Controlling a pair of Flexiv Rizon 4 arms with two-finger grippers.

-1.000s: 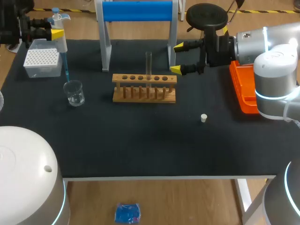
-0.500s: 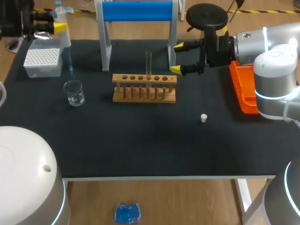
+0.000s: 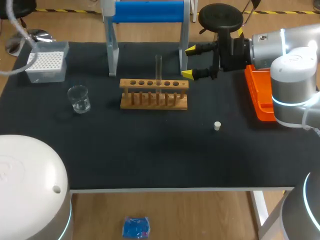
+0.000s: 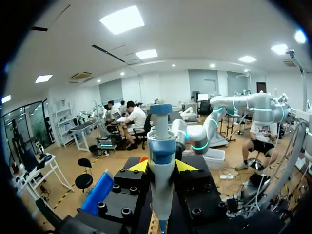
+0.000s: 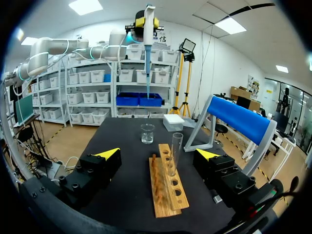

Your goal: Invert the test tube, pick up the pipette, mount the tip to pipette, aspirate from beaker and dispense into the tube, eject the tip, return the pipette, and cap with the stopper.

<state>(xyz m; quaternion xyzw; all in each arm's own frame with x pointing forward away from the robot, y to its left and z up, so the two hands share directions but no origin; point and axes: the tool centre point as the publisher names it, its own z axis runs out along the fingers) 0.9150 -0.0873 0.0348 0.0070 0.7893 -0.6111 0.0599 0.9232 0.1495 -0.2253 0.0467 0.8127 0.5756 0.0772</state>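
The pipette (image 4: 161,161) is held upright in the left gripper (image 4: 162,166), clamped from both sides by the yellow-tipped fingers. In the right wrist view it is seen raised high over the table (image 3: 150,150), its long tip pointing down, above the beaker (image 3: 79,98) and well clear of it. A second ago the tip was dipped into the beaker at the head view's left. Half a second ago it had been drawn up past the rim. Now both pipette and left gripper have been carried out of the head view.

The beaker is left where it stood, near the tip box (image 3: 46,64) and in front of it. The tube (image 3: 158,68) is seated upright, mouth up, in one of the middle holes of the rack (image 3: 154,94), as before. The stopper (image 3: 217,126) lies on the table, apart from the rack, off its right front corner, and has not been moved.

The right gripper (image 3: 190,62) is held with its fingers wide apart and nothing between them, behind the rack's right end and just beside the right leg of the blue stand (image 3: 145,12). Its pose is unchanged across the frames. An orange tray (image 3: 260,95) is seen at the table's right edge, partly covered by the right arm.
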